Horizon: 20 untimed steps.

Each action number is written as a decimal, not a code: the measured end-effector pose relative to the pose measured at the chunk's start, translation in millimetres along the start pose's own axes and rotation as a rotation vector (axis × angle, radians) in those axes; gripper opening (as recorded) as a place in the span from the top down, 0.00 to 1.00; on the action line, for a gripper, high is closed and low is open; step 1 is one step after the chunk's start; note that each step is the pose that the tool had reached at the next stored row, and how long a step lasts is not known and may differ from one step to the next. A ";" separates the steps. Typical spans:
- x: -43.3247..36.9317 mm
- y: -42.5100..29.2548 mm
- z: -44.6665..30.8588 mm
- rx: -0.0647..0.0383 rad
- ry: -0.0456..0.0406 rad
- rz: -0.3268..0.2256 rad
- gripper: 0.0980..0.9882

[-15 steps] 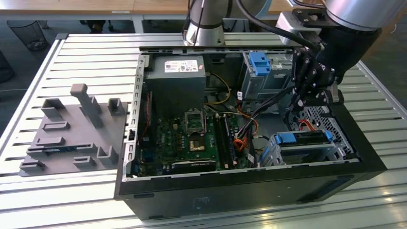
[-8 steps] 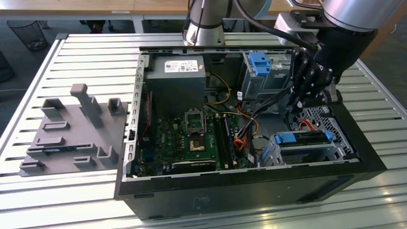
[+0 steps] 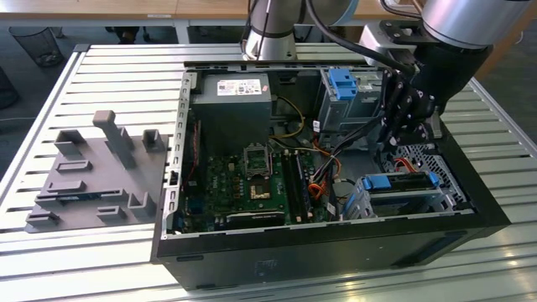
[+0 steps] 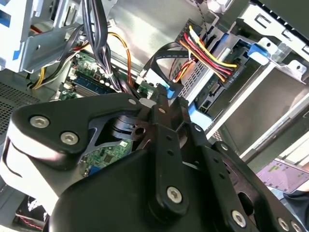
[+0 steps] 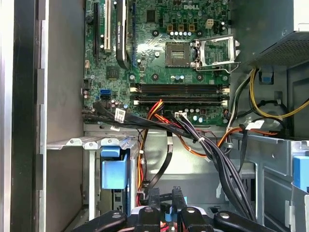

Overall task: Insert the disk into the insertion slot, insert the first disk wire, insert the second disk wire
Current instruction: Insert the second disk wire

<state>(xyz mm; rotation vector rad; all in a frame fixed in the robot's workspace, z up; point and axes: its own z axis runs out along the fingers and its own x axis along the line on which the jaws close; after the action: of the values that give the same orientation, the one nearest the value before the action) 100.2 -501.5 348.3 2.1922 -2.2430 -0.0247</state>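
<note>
One disk [image 3: 401, 182] already sits in its slot [image 3: 369, 204] at the case's corner; the gripper [image 4: 161, 96] has its jaws part open at a blue-tipped wire plug [image 4: 166, 90] beside it, apparently for connecting.

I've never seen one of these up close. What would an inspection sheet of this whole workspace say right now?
Surface: slatted silver metal table, carrying an open black computer case.
Job's things: silver hard drive in blue carrier sits inside the perforated grey metal drive bay.
Clutter: grey plastic fixture block beside the case.
Grippers: black gripper inside the case, jaws part open at a black flat wire's blue plug.
Cables: red, yellow and black wire bundle reaches the drive's end.
Surroundings: mesh waste bin, wooden desks behind.
</note>
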 end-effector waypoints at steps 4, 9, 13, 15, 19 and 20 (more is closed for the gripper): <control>-0.1 -0.1 2.7 0.000 0.0126 0.001 0.84; -0.3 -0.6 4.7 0.001 0.0309 0.002 0.85; -0.5 -1.0 5.4 0.001 0.0381 0.002 0.95; -0.5 -1.3 5.5 0.001 0.0332 0.002 0.95; 0.4 -1.8 5.6 0.000 -0.0250 0.001 0.95; 0.7 -1.8 5.6 -0.001 -0.0260 0.001 0.95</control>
<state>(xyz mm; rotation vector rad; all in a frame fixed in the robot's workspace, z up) 101.9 -502.2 342.7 2.2033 -2.2571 -0.0541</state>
